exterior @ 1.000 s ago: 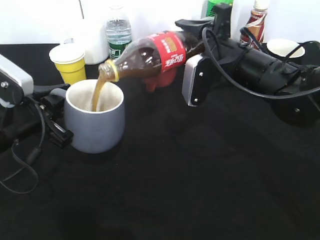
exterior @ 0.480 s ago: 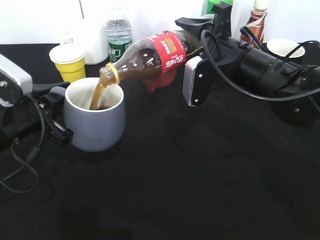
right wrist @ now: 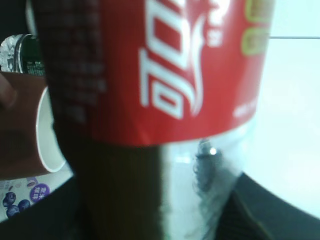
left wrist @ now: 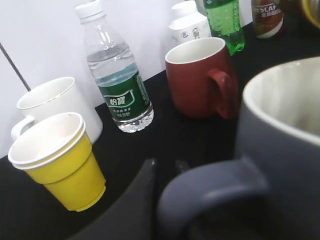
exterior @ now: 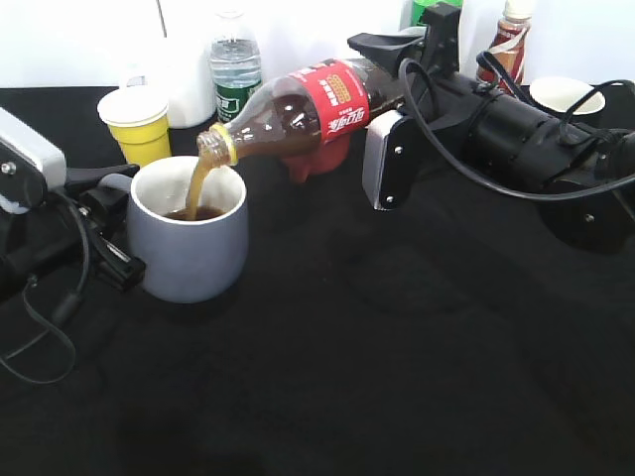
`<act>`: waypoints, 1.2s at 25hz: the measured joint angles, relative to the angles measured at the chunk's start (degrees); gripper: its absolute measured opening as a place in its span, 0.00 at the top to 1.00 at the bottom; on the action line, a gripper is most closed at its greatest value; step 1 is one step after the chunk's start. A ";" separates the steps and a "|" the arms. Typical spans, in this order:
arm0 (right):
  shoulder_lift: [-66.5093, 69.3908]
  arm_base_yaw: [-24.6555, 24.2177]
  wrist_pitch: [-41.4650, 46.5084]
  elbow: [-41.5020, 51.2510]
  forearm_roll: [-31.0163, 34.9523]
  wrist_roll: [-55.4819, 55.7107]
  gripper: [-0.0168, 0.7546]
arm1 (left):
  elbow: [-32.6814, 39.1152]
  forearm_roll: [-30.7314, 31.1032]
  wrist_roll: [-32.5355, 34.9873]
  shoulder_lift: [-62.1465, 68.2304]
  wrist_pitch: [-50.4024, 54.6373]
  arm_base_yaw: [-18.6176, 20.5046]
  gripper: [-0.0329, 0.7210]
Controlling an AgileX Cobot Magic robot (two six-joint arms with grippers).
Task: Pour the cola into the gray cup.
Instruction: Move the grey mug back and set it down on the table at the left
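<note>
Nearest, the gray cup (exterior: 188, 242) sits braced by the left gripper (exterior: 111, 226), jaws clamped on its handle so it cannot slide. Behind and above the cup, the right gripper (exterior: 397, 69) holds the cola (exterior: 298, 109) tilted, its mouth over the rim, so the stream lands inside.

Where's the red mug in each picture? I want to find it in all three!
Exterior view: the red mug is mostly hidden behind the tilted cola bottle, upper middle.
Left wrist view: upper middle, handle facing the gray cup.
Right wrist view: at the left edge, white rim showing beside the cola bottle's red label.
Shared landmark: the green-labelled water bottle, just left of the red mug in the exterior and left wrist views.
</note>
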 joint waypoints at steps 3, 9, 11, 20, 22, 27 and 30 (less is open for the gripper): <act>0.00 0.00 0.00 0.00 0.00 0.67 0.48 | 0.00 0.00 0.00 0.00 0.02 0.00 0.87; 0.00 0.00 0.06 0.00 -3.99 11.69 0.48 | 0.00 -0.06 0.02 0.00 0.02 0.00 0.87; 0.00 0.00 0.06 0.00 -4.50 18.59 0.48 | 0.00 -0.06 0.02 0.00 0.02 0.00 0.87; -0.07 0.00 -4.91 0.60 -3.29 89.19 0.48 | 0.00 -10.66 0.20 0.10 -5.54 0.00 0.87; -0.41 -0.47 -6.32 4.57 4.74 90.40 0.48 | 0.00 -17.89 0.20 0.10 -8.04 0.00 0.87; -4.64 -3.43 -6.71 13.89 11.14 87.81 0.48 | 0.00 -25.93 4.96 -1.13 -8.69 4.75 0.87; -4.64 -3.43 -6.99 14.71 11.44 87.36 0.48 | -0.08 -26.52 5.21 -1.13 -9.85 13.96 0.87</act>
